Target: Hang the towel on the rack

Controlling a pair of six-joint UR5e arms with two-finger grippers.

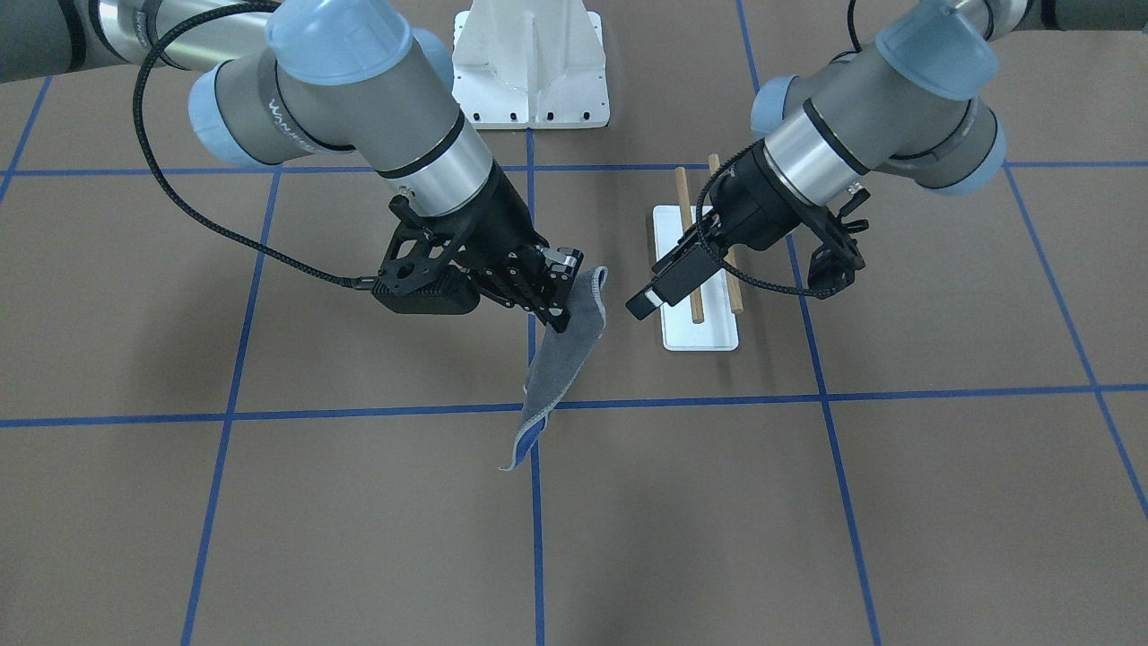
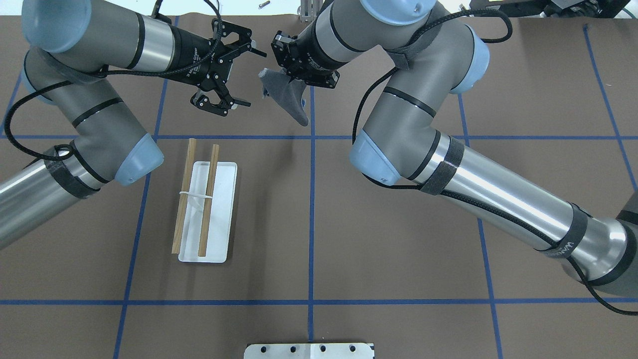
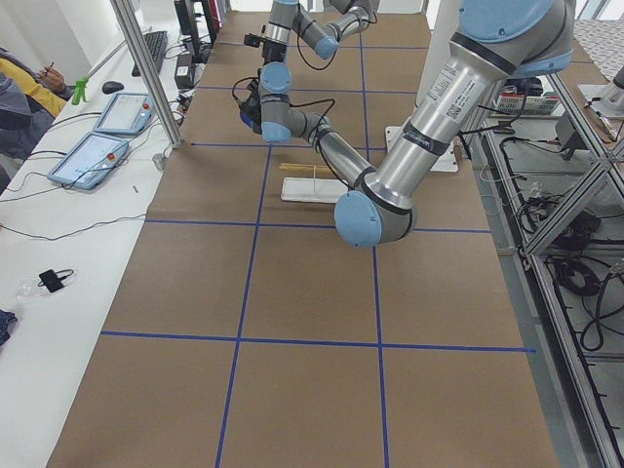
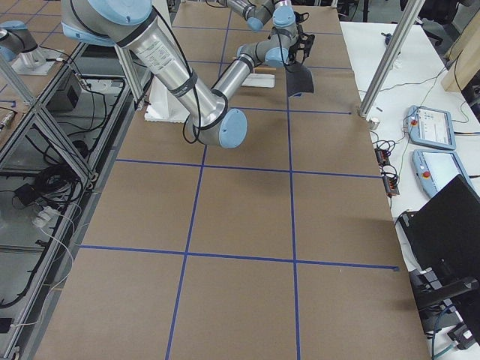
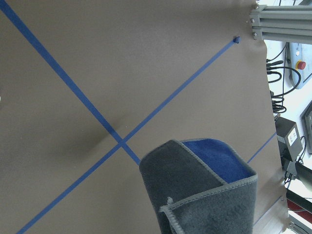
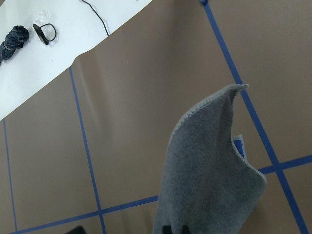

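The towel (image 1: 565, 359) is dark grey with pale edging and a blue reverse, and it hangs free in the air from my right gripper (image 1: 563, 289), which is shut on its upper edge. It also shows in the overhead view (image 2: 293, 97), the left wrist view (image 5: 204, 195) and the right wrist view (image 6: 209, 180). The rack (image 2: 223, 209) stands on the table with its two wooden dowels (image 2: 208, 199) bare. My left gripper (image 2: 250, 75) is open and empty. It is held in the air next to the towel, beyond the rack's end on the operators' side (image 1: 700, 336).
The big white bolted pedestal (image 1: 529, 63) stands at the robot's edge of the table. Blue tape lines (image 1: 538, 502) mark a grid on the brown table. An aluminium post (image 3: 146, 68) and a side desk with tablets (image 3: 97, 136) stand on the operators' side.
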